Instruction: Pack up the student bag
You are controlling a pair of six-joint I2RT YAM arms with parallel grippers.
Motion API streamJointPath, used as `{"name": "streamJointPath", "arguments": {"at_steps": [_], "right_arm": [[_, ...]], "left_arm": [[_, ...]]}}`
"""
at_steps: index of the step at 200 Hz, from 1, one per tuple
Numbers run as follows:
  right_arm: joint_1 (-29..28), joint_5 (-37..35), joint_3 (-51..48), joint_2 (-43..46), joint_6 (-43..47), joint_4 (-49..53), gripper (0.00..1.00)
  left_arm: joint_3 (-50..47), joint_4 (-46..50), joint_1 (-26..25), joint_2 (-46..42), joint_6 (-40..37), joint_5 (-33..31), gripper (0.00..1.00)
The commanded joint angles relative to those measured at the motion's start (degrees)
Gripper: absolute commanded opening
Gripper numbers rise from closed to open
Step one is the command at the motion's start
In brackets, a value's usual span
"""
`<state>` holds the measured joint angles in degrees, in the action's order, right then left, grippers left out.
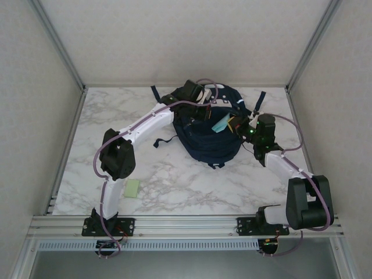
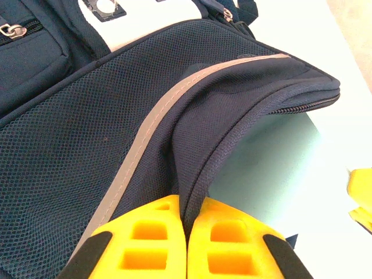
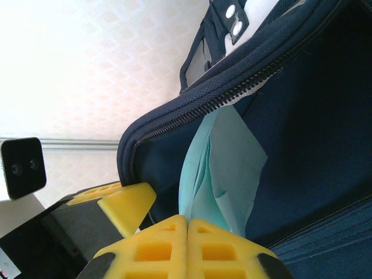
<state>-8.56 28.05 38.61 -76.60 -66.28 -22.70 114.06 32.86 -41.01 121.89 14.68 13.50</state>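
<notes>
a: so, where's the student bag (image 1: 209,142)?
b: upper middle of the overhead frame, lying on the marble table (image 1: 174,180). its dark straps trail toward the back wall and out to the left.
a: and the left gripper (image 2: 187,209)?
b: at the bag's upper left edge. from the wrist, its yellow fingers are closed on a fold of navy fabric at the bottom centre of the frame, just beside the grey reflective stripe (image 2: 145,133). the flap it pinches is lifted, with the zipper edge running off to the right.
a: the right gripper (image 3: 187,224)?
b: on the bag's right side, seen from overhead. its fingers are pressed together at the bottom of its wrist frame. the lower corner of a teal sheet (image 3: 224,157) runs into the seam between them, so it looks pinched there. the sheet goes up into the open zipper mouth.
a: anything else on the table?
b: a pale green pad (image 1: 132,188), lower left, beside the left arm and well apart from the bag.
</notes>
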Motion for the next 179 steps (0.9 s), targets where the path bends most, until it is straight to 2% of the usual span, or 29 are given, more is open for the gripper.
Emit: {"name": "streamJointPath", "arguments": {"at_steps": [1, 39, 70, 117, 157, 179], "right_arm": [[-0.45, -2.32, 0.83, -1.58, 0.27, 1.84, 0.0], [0.62, -5.01, -1.9, -5.15, -0.22, 1.18, 0.0], [0.74, -5.52, -0.19, -10.53, -1.49, 0.81, 0.0], [-1.68, -3.66, 5.72, -20.65, -6.7, -7.95, 0.04], [-5.68, -3.3, 12.97, -26.01, -7.87, -8.36, 0.08], [-5.89, -3.77, 12.71, -25.78, -8.1, -8.57, 0.17]], "left_arm": [[1.08, -3.59, 0.41, -2.72, 2.88, 2.14, 0.0], [0.35, -3.86, 0.36, -4.83, 3.2, 2.13, 0.0], [-0.97, -4.7, 0.24, -6.27, 3.95, 3.18, 0.0], [-1.57, -5.13, -0.38, -7.01, 4.37, 3.53, 0.0], [-1.56, -4.95, -0.47, -6.49, 4.54, 2.66, 0.0], [-1.56, -4.34, -0.47, -6.48, 4.17, 2.16, 0.0]]}}
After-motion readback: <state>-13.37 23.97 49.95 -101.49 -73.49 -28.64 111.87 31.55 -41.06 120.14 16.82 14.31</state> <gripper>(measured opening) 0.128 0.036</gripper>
